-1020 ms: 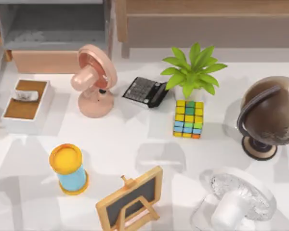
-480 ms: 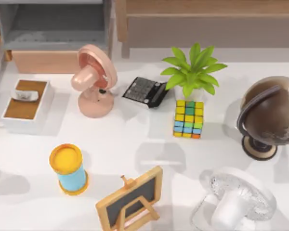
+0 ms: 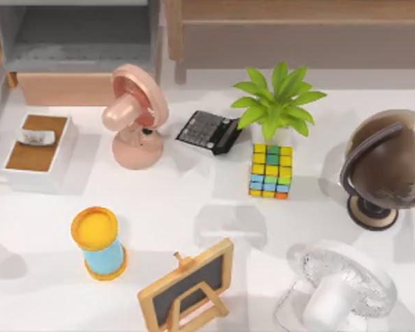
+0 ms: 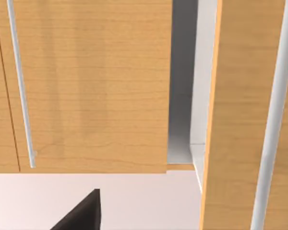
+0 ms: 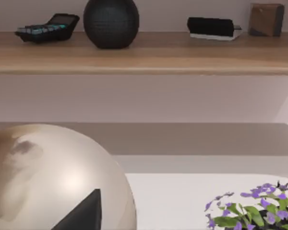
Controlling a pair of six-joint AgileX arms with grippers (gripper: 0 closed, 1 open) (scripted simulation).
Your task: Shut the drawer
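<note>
The drawer sits at the table's back left in the top view. It stands pulled out, showing grey inner walls and floor behind its plain peach-wood front panel. The pink fan stands just in front of the panel's right end. In the left wrist view, a dark part of my left gripper juts in below orange wood panels split by a grey gap. A dark part of my right gripper overlaps the globe in the right wrist view.
A small white box sits before the drawer's left end. A calculator, plant, colour cube and globe fill the middle and right. A yellow cup, chalkboard and white fan line the front.
A soft shadow at the table's left edge has slid toward the front and faded. The drawer and the other objects have not moved.
</note>
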